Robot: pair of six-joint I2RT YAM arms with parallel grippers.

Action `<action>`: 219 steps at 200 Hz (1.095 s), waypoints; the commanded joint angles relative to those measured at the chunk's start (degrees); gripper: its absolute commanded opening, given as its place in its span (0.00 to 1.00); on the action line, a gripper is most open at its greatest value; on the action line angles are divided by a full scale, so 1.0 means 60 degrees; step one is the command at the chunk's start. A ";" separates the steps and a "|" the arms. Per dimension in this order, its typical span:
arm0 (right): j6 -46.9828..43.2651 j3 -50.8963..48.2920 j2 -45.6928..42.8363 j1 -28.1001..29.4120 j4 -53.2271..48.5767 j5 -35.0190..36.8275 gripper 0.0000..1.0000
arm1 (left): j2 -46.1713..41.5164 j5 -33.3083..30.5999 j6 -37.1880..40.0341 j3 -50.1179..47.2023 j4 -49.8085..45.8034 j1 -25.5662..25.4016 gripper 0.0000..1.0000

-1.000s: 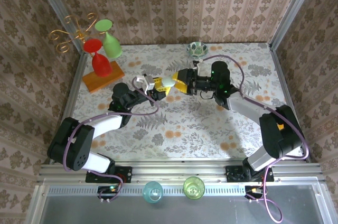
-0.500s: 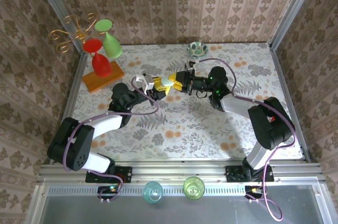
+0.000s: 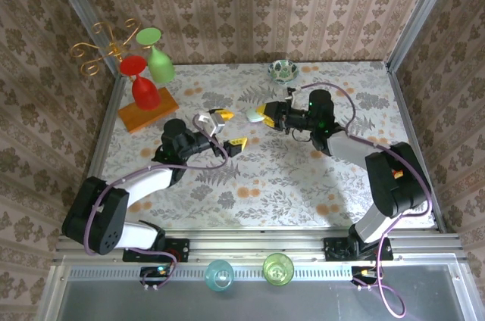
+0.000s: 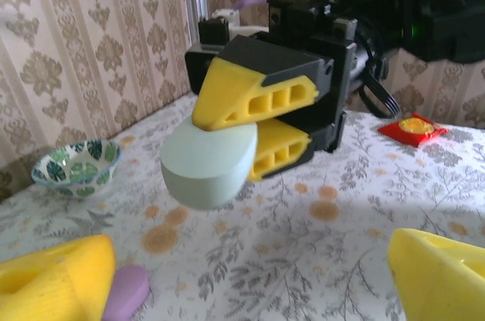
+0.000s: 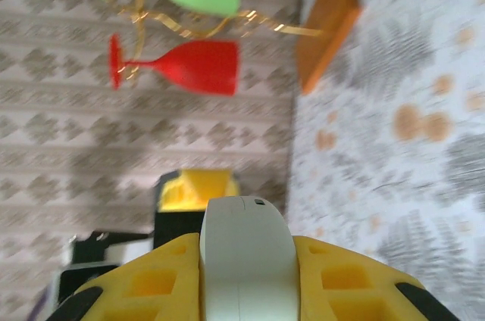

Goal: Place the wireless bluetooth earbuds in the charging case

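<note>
Grips a pale mint, pebble-shaped plastic charging case between the 2 yellow fingers of the right hand, clear of the floral-patterned counter. Holds it nearer the arm bases than the small green-and-white leaf-patterned bowl and slightly to that bowl's left. Spreads the left hand wide, with nothing between its 2 yellow fingers, farther left of the bowl and facing the case across a short gap. Shows 1 small pale lilac rounded plastic piece lying on the counter just beside a left fingertip. Cannot tell whether it is an earbud or a case. Shows 1 red plastic goblet and 1 green plastic goblet above an orange wooden block, well to the left of the bowl near the back wall.
</note>
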 commanded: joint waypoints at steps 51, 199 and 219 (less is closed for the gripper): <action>-0.3141 0.0813 0.1190 -0.0300 -0.3735 0.2581 0.18 | 0.0362 -0.1094 0.2125 0.0043 -0.2506 -0.0614 0.99; -0.4236 0.0823 0.2105 -0.0462 -0.4706 0.4084 0.50 | 0.1088 -0.0984 0.1757 0.0319 -0.2225 -0.0584 0.99; -0.4611 0.0866 0.1711 -0.0496 -0.5130 0.4511 0.60 | 0.1103 -0.0941 0.1630 0.0305 -0.2034 -0.0529 1.00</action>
